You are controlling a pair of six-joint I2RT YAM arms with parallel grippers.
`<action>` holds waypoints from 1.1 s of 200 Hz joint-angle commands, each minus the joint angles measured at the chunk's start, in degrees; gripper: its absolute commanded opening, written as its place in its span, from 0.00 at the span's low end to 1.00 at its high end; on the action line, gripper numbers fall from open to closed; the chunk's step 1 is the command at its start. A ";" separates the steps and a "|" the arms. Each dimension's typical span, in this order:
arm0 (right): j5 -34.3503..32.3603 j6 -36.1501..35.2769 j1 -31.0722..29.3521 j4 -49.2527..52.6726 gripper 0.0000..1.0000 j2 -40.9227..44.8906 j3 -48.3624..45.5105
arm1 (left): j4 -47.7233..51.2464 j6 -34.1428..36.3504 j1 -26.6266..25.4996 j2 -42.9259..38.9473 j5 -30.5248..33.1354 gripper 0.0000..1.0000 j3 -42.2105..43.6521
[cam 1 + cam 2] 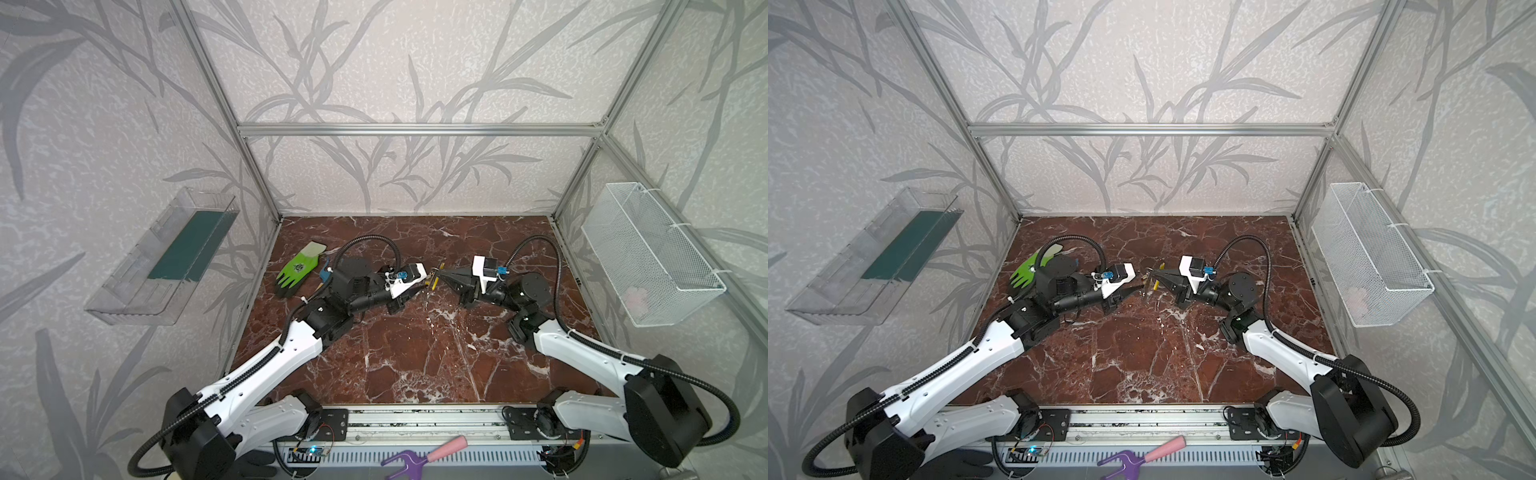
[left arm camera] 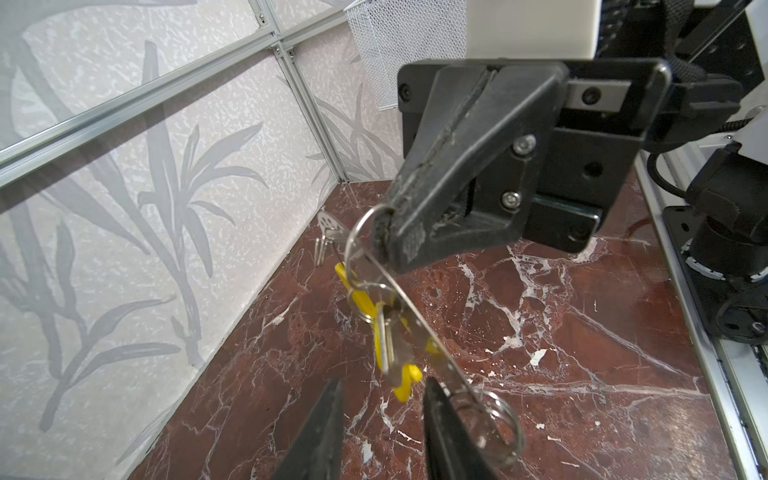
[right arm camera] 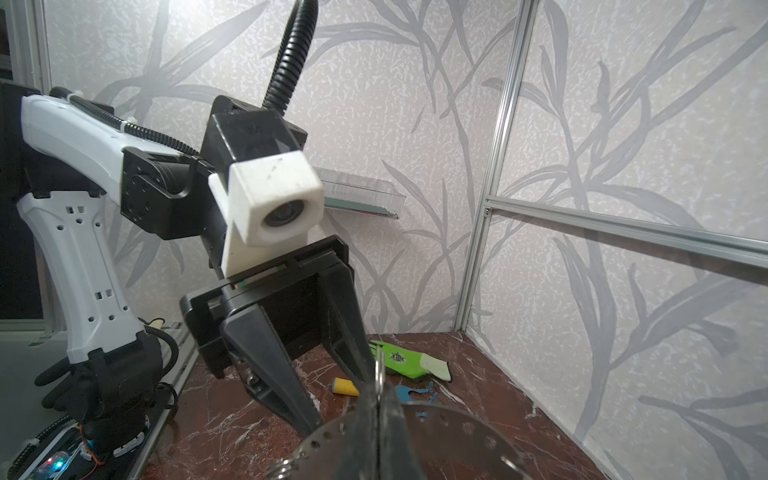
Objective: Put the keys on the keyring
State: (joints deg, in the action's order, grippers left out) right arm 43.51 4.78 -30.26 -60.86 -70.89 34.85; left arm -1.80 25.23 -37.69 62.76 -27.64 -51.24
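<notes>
**Arms.** The left arm reaches from the near-left corner of the tabletop (image 1: 415, 357) toward its middle, forearm low, with the left gripper (image 1: 425, 283) pointing right. Its jaws stand apart with a clear gap and clamp nothing. In the left wrist view its fingers (image 2: 322, 436) flank the lower end of the hanging bundle, and contact cannot be told.

The right arm comes in from the near-right corner with its elbow bent, and the right gripper (image 1: 437, 272) points left. It is nearly tip to tip with the left one above the middle of the tabletop. Its jaws are pressed together on the thin grey wire of the keyring (image 2: 415, 312), which hangs clear of the surface. The keys (image 2: 398, 353) hang at that wire with yellow plastic (image 2: 405, 384) and small split rings (image 2: 498, 424). Whether both keys are threaded on the wire cannot be told.

**Containers.** The clear bin (image 1: 124, 291) on the left wall holds a dark green sheet (image 1: 191, 245). The mesh basket (image 1: 665, 232) on the right wall holds a pale pink item (image 1: 636, 299), too blurred to name.

**Surroundings.** A green glove (image 1: 297, 270) lies by the tabletop's left edge, toward the far-left corner. It sits just behind the left arm's joints, with a blue piece (image 1: 324, 272) beside it. A purple-and-pink hand fork (image 1: 415, 457) rests on the front rail, beyond the near edge.
</notes>
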 commanded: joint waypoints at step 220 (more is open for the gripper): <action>3.51 5.57 0.87 -8.97 0.00 -2.21 0.41 | 8.66 5.19 -0.36 6.61 -9.97 0.00 -9.60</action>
State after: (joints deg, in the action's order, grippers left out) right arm 46.13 8.95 -29.85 -65.98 -72.44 34.85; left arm 3.07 27.75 -37.63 68.55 -34.20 -57.54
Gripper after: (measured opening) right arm 0.045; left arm 0.052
